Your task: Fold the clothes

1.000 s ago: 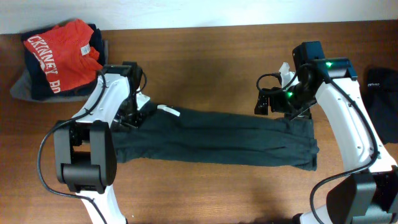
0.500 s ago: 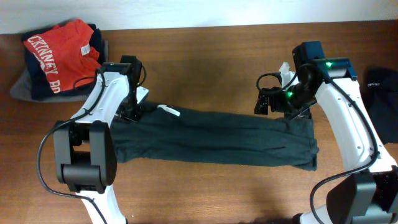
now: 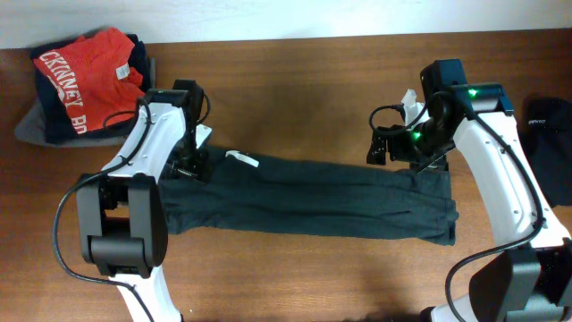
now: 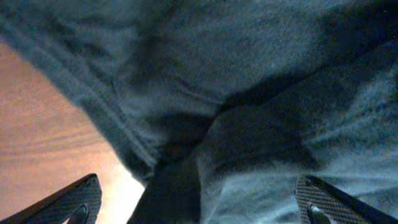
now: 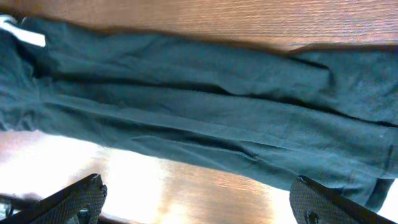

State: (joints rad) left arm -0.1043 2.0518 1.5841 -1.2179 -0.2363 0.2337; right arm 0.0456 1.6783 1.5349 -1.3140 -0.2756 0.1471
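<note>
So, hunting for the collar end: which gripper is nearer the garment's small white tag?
Left. The left gripper sits just beside the white tag, over the dark garment; the right gripper is at its opposite end.

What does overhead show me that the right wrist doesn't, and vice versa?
Only overhead: the red shirt far left and a black garment at the right edge. Only right wrist: the right tool's fingers spread wide, gripping nothing. Both: the dark shirt folded into a long strip on the table, with its white tag.
</note>
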